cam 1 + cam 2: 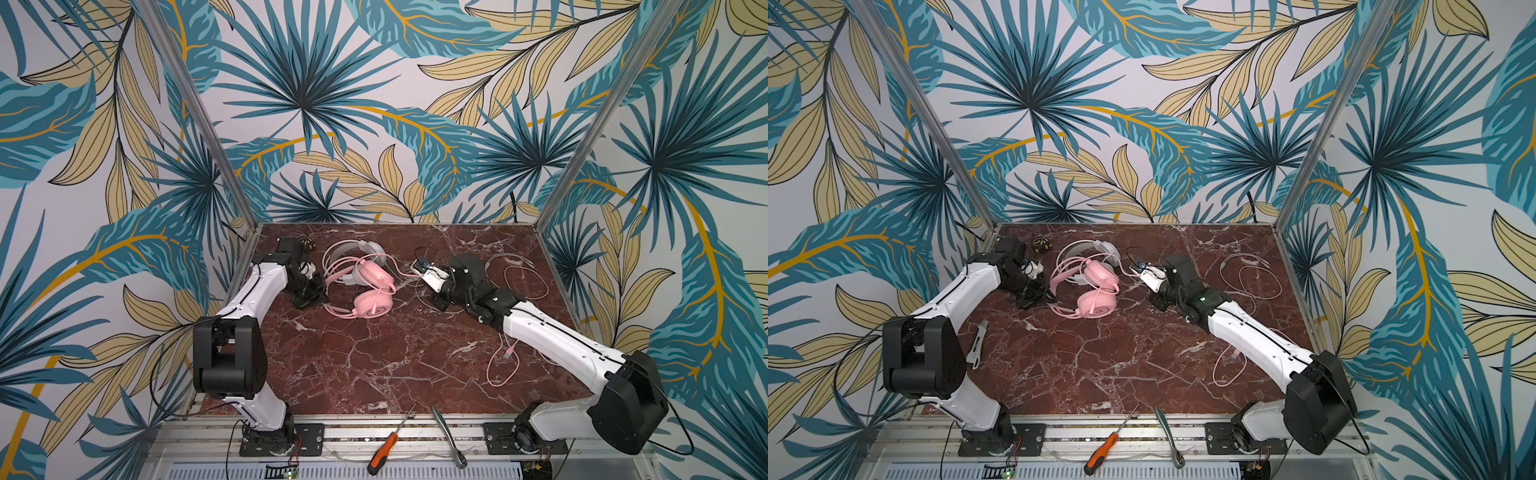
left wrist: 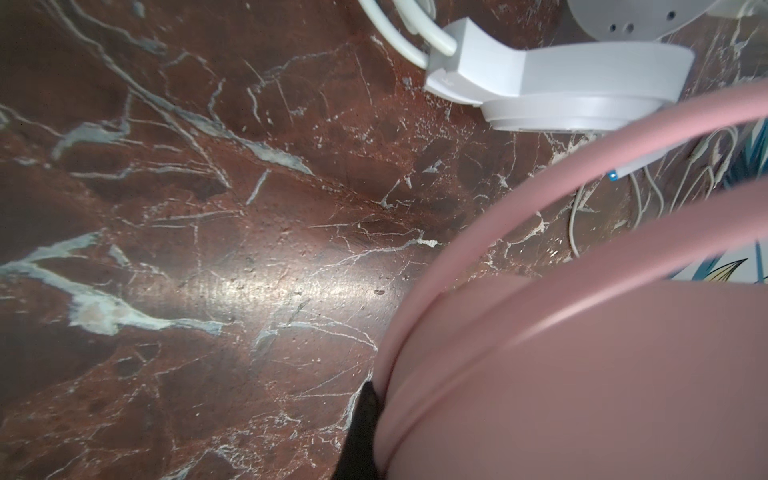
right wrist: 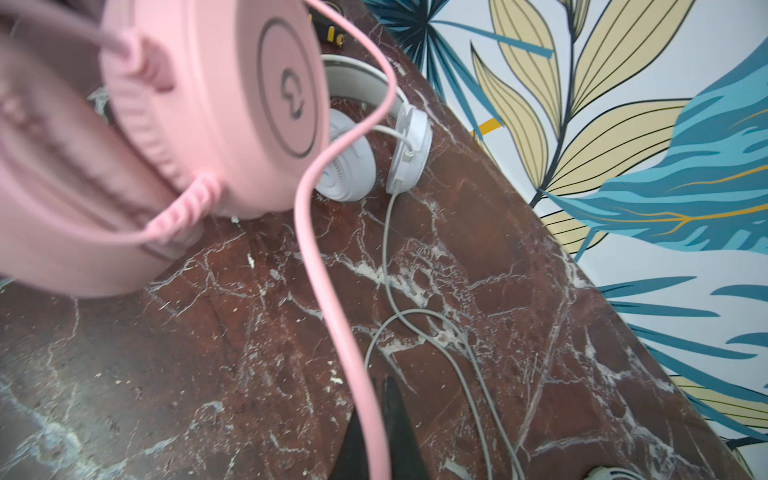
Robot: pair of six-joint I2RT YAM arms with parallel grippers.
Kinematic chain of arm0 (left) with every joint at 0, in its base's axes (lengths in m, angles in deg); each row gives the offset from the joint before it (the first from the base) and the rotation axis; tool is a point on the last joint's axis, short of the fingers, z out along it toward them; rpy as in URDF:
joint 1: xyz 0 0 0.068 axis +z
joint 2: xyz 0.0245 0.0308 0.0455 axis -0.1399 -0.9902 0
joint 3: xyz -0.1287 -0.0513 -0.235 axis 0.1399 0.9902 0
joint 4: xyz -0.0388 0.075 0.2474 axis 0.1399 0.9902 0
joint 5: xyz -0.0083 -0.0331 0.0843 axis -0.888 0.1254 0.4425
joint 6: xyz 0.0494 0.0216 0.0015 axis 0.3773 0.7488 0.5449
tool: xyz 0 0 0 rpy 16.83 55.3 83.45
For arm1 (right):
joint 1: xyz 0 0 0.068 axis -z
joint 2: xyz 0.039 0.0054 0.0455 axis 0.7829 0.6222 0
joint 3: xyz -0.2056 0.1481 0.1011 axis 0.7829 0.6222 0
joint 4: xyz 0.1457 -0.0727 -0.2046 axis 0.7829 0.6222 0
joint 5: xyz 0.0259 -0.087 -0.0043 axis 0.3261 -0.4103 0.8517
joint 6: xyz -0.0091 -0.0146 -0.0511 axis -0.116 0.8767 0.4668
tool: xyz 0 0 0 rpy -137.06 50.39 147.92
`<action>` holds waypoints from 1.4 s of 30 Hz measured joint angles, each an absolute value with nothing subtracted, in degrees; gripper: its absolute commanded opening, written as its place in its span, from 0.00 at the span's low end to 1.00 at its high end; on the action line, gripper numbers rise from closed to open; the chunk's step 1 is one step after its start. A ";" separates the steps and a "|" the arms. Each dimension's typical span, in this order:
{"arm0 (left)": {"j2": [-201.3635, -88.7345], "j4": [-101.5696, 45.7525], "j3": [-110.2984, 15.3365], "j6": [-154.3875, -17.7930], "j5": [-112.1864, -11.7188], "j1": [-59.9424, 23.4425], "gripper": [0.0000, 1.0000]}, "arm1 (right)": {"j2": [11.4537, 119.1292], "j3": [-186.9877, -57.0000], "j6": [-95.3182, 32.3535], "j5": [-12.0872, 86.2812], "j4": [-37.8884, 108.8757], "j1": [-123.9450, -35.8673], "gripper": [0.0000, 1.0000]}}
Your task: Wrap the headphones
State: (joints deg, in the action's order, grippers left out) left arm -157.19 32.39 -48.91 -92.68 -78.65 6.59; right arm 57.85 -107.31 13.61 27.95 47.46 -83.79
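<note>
1. The left gripper (image 1: pixel 319 297) is clenched on the arched band of the all-pink padded over-ear headset (image 1: pixel 372 287), which lies toward the back of the red marble tabletop (image 1: pixel 374 365).
2. The right gripper (image 3: pixel 374 399) is pinched on that headset's thin pink cable (image 3: pixel 332 291), near the cups.
3. The rest of the pink cable trails loose over the marble, and no turn looks wound.
4. The white over-ear headset (image 1: pixel 368 248) lies against the pink one, its pale thin cable (image 3: pixel 386 270) sprawled in loops. By my judgement, wrapping has barely begun.

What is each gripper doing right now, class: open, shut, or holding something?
Left gripper: shut on the pink headset.
Right gripper: shut on the pink cable.
</note>
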 measured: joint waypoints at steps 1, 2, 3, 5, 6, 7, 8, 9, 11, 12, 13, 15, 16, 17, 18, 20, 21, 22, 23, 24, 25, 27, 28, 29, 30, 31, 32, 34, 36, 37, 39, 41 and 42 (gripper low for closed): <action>-157.27 32.52 -48.93 -92.23 -78.43 6.17 0.00 | 58.77 -108.33 13.70 28.15 47.39 -83.29 0.00; -157.49 32.84 -49.13 -91.61 -78.23 5.58 0.00 | 59.95 -109.43 13.70 28.39 47.35 -82.86 0.00; -157.80 33.06 -49.39 -91.07 -78.06 5.03 0.00 | 61.28 -110.54 13.68 28.67 47.39 -82.48 0.00; -158.34 33.22 -49.85 -90.11 -77.99 4.01 0.00 | 63.79 -112.68 13.61 29.22 47.76 -81.98 0.00; -158.48 33.26 -49.96 -89.58 -77.99 3.57 0.00 | 65.13 -113.78 13.44 29.48 48.25 -81.87 0.00; -158.50 33.30 -50.02 -89.28 -78.01 3.29 0.00 | 66.15 -114.63 13.22 29.66 48.62 -81.78 0.00; -158.50 33.33 -50.09 -88.84 -78.06 3.05 0.00 | 67.40 -115.68 12.92 29.79 49.10 -81.76 0.00; -158.50 33.39 -50.15 -88.36 -78.10 2.83 0.00 | 68.67 -116.77 12.50 29.87 49.49 -81.65 0.00; -158.50 33.46 -50.26 -87.81 -78.36 2.61 0.00 | 71.01 -118.89 11.41 30.07 50.41 -81.43 0.00; -158.50 33.59 -50.37 -87.57 -78.56 2.59 0.00 | 72.16 -119.85 10.64 30.07 50.82 -81.26 0.00; -158.50 33.63 -50.44 -87.37 -78.78 2.59 0.00 | 73.17 -120.64 9.96 30.16 51.30 -81.11 0.00; -158.50 33.61 -50.53 -86.94 -79.59 2.59 0.00 | 75.44 -122.06 8.33 30.57 52.35 -80.80 0.00; -158.50 33.61 -50.53 -86.78 -80.07 2.59 0.00 | 76.29 -122.48 7.56 30.84 52.66 -80.69 0.00; -158.50 33.61 -50.53 -86.61 -80.55 2.61 0.00 | 77.30 -122.69 6.56 31.27 52.99 -80.60 0.00; -158.50 33.54 -50.53 -86.54 -81.16 2.61 0.00 | 78.04 -122.69 5.64 31.78 53.32 -80.58 0.00; -158.43 33.35 -50.53 -86.52 -82.36 2.61 0.00 | 79.03 -122.52 3.87 32.76 53.62 -80.58 0.00; -158.39 33.06 -50.53 -86.57 -83.10 2.61 0.00 | 79.33 -122.19 2.99 33.39 53.51 -80.58 0.00; -158.30 32.71 -50.53 -86.61 -83.76 2.61 0.00 | 79.44 -121.80 2.36 33.96 53.29 -80.58 0.00; -158.15 32.34 -50.53 -86.83 -84.61 2.61 0.00 | 79.64 -121.30 1.57 34.66 52.99 -80.58 0.00; -157.97 31.88 -50.50 -87.00 -85.44 2.67 0.00 | 79.92 -120.86 0.61 35.40 52.73 -80.58 0.00; -157.75 31.31 -50.48 -87.31 -86.25 2.76 0.00 | 80.21 -120.60 -0.11 35.86 52.53 -80.58 0.00; -157.32 29.89 -50.42 -88.20 -88.15 2.85 0.00 | 81.21 -120.27 -2.08 36.76 51.83 -80.58 0.00; -157.08 29.19 -50.37 -88.69 -89.07 2.91 0.00 | 81.82 -120.18 -3.19 37.15 51.59 -80.58 0.00; -156.86 28.47 -50.31 -89.32 -89.99 2.98 0.00 | 82.41 -120.16 -4.33 37.66 51.37 -80.58 0.00; -156.71 27.95 -50.29 -89.71 -90.60 3.00 0.00 | 82.92 -120.16 -5.38 38.20 51.17 -80.58 0.00; -156.55 27.42 -50.26 -90.19 -91.30 3.05 0.00 | 83.46 -120.16 -6.43 38.84 50.96 -80.58 0.01; -156.40 26.70 -50.09 -90.70 -92.04 3.05 0.00 | 83.97 -120.16 -7.56 39.49 50.71 -80.58 0.01; -156.22 25.81 -49.70 -91.57 -93.12 3.05 0.00 | 84.97 -120.16 -9.40 40.72 50.26 -80.58 0.02; -156.18 24.98 -49.35 -92.51 -93.90 3.05 0.00 | 85.82 -119.74 -11.15 41.92 48.94 -80.58 0.03; -156.18 24.58 -49.19 -92.99 -94.12 3.05 0.00 | 86.04 -119.22 -12.02 42.44 48.09 -80.58 0.04; -156.14 23.75 -48.87 -93.95 -94.45 3.09 0.00 | 86.26 -118.28 -13.47 43.30 46.74 -80.58 0.06; -156.14 23.21 -48.82 -94.81 -94.69 3.18 0.00 | 86.37 -117.51 -14.82 43.84 45.78 -80.58 0.08; -156.14 22.96 -48.82 -95.09 -94.89 3.24 0.00 | 86.37 -117.19 -15.30 43.97 45.40 -80.58 0.08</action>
State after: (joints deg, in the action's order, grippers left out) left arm -156.14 22.96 -48.82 -95.09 -94.89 3.24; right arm 86.37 -117.19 -15.30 43.97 45.40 -80.58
